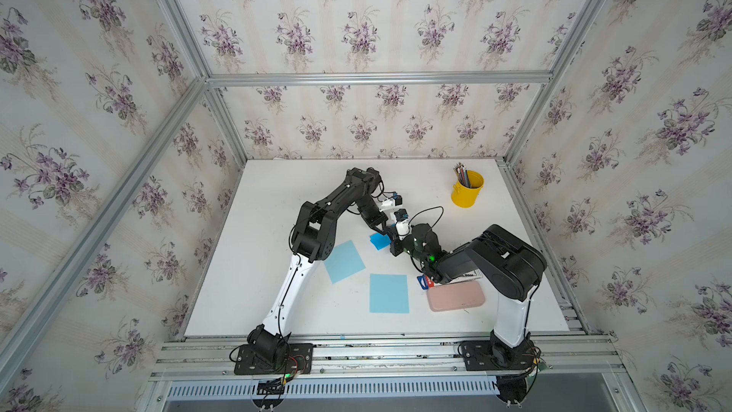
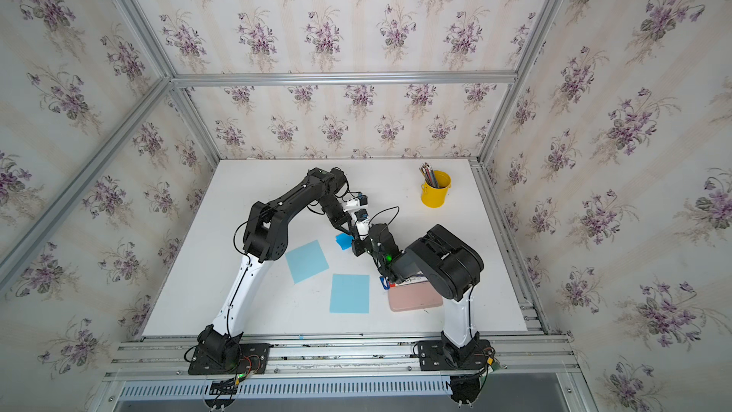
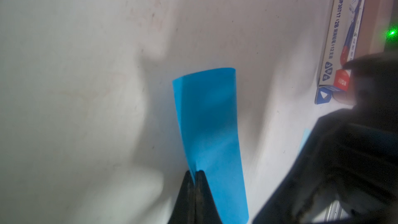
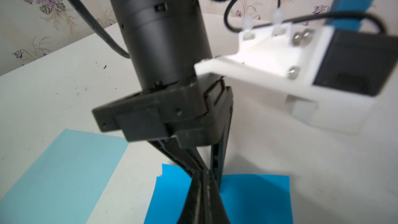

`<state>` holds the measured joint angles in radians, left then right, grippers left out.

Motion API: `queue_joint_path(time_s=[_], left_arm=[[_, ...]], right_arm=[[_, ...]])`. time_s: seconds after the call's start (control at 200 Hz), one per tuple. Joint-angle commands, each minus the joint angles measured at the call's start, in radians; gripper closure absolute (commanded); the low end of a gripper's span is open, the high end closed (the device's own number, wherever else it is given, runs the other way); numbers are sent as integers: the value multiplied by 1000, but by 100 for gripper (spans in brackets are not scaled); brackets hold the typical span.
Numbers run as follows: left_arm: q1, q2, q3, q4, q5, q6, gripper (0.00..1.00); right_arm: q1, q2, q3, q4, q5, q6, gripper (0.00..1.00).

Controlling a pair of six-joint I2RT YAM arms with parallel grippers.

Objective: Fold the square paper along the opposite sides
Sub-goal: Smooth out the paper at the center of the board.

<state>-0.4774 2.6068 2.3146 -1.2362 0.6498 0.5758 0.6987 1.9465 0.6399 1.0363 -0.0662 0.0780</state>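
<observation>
Dark blue paper sits mid-bench, just left of where the 2 arms meet in both top views. The left fingers are clenched on 1 edge of it. In the left wrist view the sheet runs as a long bowed strip straight out from the tips, with the free edge at the far end of that axis.

The right fingers are clenched too, tips right by the left ones over the paper. I can't tell if any paper is pinched between them.

The 2 light blue sheets lie flat on the bench, nearer, untouched.

My read: the fold is partway. The pinched edge has to stay put while the fold is pressed down, and the left arm owns the grip, so it holds still while the right arm moves. Skew is the risk.
</observation>
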Motion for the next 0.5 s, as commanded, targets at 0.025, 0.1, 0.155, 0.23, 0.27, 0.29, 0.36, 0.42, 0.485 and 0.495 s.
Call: queue_joint_path(time_s=[0.025, 0.1, 0.155, 0.23, 0.27, 0.29, 0.36, 0.42, 0.485, 0.495], left_arm=[[0, 6, 6, 4, -9, 14, 100], [0, 8, 6, 4, -10, 14, 100], [0, 7, 7, 4, -10, 13, 100], [0, 9, 6, 4, -12, 11, 100], [0, 9, 6, 3, -14, 10, 100], [0, 9, 7, 3, -15, 8, 100], [0, 10, 6, 3, -19, 5, 100], [0, 10, 10, 3, -24, 4, 100], [0, 10, 7, 3, -31, 1, 100], [0, 10, 7, 3, -32, -1, 100]], right_arm=[[13, 49, 11, 51, -4, 11, 100], [19, 69, 11, 52, -2, 16, 100], [21, 81, 7, 53, 4, 23, 100], [22, 95, -3, 54, 14, 33, 100], [22, 101, -10, 56, 17, 37, 100], [22, 103, -12, 55, 17, 40, 100], [23, 109, -17, 48, 17, 43, 100], [27, 111, -25, 49, 18, 43, 100], [34, 108, -35, 50, 20, 42, 100], [35, 106, -37, 51, 20, 42, 100]])
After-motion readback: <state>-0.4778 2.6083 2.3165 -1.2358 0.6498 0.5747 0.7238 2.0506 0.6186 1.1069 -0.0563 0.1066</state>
